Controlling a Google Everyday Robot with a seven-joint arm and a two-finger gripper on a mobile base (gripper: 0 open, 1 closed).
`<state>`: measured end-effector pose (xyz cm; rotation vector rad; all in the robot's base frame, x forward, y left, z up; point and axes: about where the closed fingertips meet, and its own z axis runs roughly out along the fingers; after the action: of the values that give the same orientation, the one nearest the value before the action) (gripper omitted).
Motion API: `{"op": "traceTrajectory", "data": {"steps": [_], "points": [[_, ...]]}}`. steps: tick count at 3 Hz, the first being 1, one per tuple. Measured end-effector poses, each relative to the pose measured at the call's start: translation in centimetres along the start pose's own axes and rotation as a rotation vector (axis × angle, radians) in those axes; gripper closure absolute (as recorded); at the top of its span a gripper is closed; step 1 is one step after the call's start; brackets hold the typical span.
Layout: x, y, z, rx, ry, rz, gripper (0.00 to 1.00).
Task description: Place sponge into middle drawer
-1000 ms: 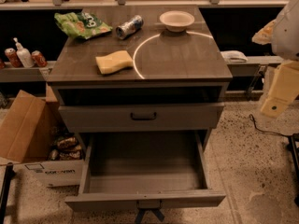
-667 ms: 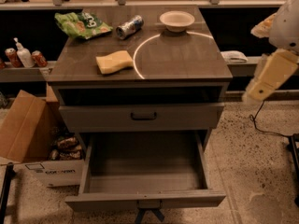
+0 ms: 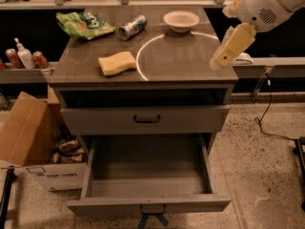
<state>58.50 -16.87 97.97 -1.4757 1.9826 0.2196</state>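
Observation:
The pale yellow sponge (image 3: 116,63) lies on the cabinet top (image 3: 186,61), left of centre near the front edge. The middle drawer (image 3: 147,194) is pulled wide open below, its grey inside bare. Above it is the shut upper drawer front (image 3: 145,119) with a black bar handle. My gripper (image 3: 228,51), with cream-yellow fingers, hangs from the white arm (image 3: 267,4) over the right edge of the cabinet top, well to the right of the sponge and holding nothing that I can see.
On the top stand a green chip bag (image 3: 83,23), a lying can (image 3: 132,26) and a white bowl (image 3: 181,20). A cardboard box (image 3: 28,142) sits on the floor at left. A shelf with bottles and cans (image 3: 24,57) is behind it. A cable (image 3: 264,113) runs at right.
My gripper has moved left, from beside the cabinet's right side to over its right top edge. The sponge and the drawer have not moved.

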Motion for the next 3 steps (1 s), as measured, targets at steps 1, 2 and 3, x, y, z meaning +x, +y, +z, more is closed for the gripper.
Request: {"op": "traceTrajectory", "data": {"steps": [1,2,3], "points": [[-3.5,-1.7,3.6,-0.055,-0.076,-0.043,0.00],[-3.5,-1.7,3.6,-0.055,-0.076,-0.043,0.00],[-4.3,-2.6,6.0,-0.047,-0.099,-0.030,0.00]]}}
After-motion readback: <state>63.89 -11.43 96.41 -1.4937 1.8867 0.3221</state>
